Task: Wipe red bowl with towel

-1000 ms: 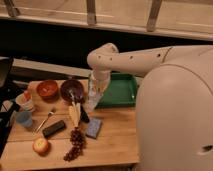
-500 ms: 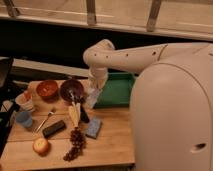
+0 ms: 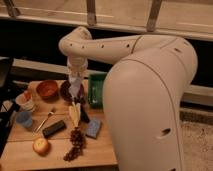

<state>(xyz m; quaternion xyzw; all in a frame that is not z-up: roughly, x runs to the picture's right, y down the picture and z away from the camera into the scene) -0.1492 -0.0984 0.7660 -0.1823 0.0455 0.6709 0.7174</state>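
The red bowl [image 3: 47,89] sits at the back left of the wooden table [image 3: 105,152], uncovered. My gripper [image 3: 76,74] hangs at the end of the white arm, to the right of the red bowl and above the darker purple bowl [image 3: 65,94]. It is shut on the towel [image 3: 75,86], a pale strip that dangles straight down over the purple bowl's right side. The towel does not touch the red bowl.
A green tray [image 3: 95,90] stands right of the bowls. Nearer the front lie a yellow item [image 3: 75,114], a blue sponge [image 3: 93,128], dark grapes [image 3: 75,142], a black bar [image 3: 54,128], a fork [image 3: 46,120], an orange fruit [image 3: 40,146], a blue cup [image 3: 24,119] and a white cup [image 3: 25,101].
The arm has swung left with the towel, from in front of the green tray to above the purple bowl, nearer the red bowl. Nothing on the table has moved.
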